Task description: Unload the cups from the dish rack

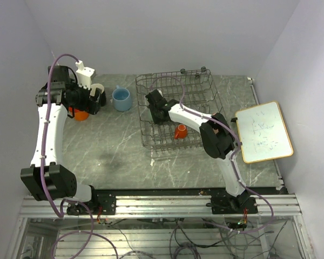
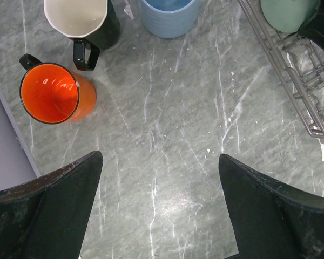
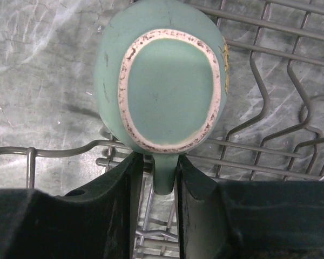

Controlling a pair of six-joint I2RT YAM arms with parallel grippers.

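Note:
The grey wire dish rack (image 1: 205, 91) stands at the table's back middle. My right gripper (image 3: 161, 167) is shut on the handle of the pale green cup (image 3: 167, 81), which is bottom-up at the rack's left edge; from above the gripper (image 1: 154, 103) hides it. A tiny orange cup (image 1: 180, 131) lies in the rack's front. My left gripper (image 2: 159, 159) is open and empty over bare table. The orange mug (image 2: 49, 93), black mug (image 2: 78, 19) and light blue mug (image 2: 167, 16) stand on the table left of the rack. The pink tumbler and clear glass are out of view.
A white board with a wooden frame (image 1: 263, 132) lies right of the rack. The rack's left wall (image 2: 308, 97) shows at the right of the left wrist view, with the pale green cup (image 2: 289, 13) above it. Grey walls close the back and sides.

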